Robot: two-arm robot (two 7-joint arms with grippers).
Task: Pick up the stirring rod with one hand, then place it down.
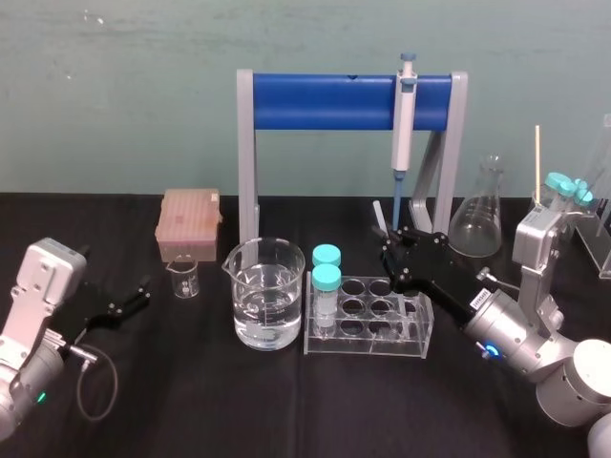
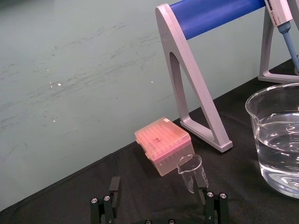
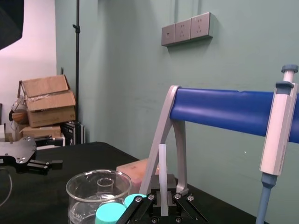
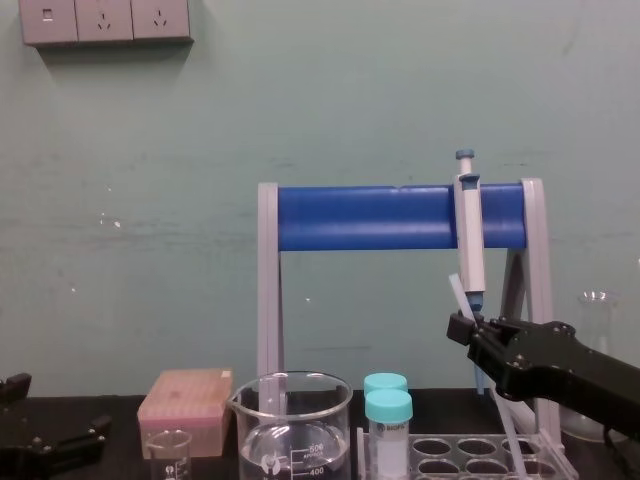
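Gripping the stirring rod (image 3: pixel 162 163) tilted between its closed fingers, the right end effector (image 4: pixel 462 328) hovers above the tube rack (image 1: pixel 368 345), before the pipette stand (image 1: pixel 325 102); the left end effector (image 1: pixel 134 298) sits open, low at the counter's (image 1: pixel 191 401) left, near a small beaker (image 1: pixel 183 277).

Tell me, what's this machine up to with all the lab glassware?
The robot's right gripper is shut on a thin white stirring rod. It holds the rod at a slant over the clear tube rack and in front of the blue stand. I can't tell whether the rod's lower end is off the table. The left gripper sits open and idle at the left side, near a small beaker.
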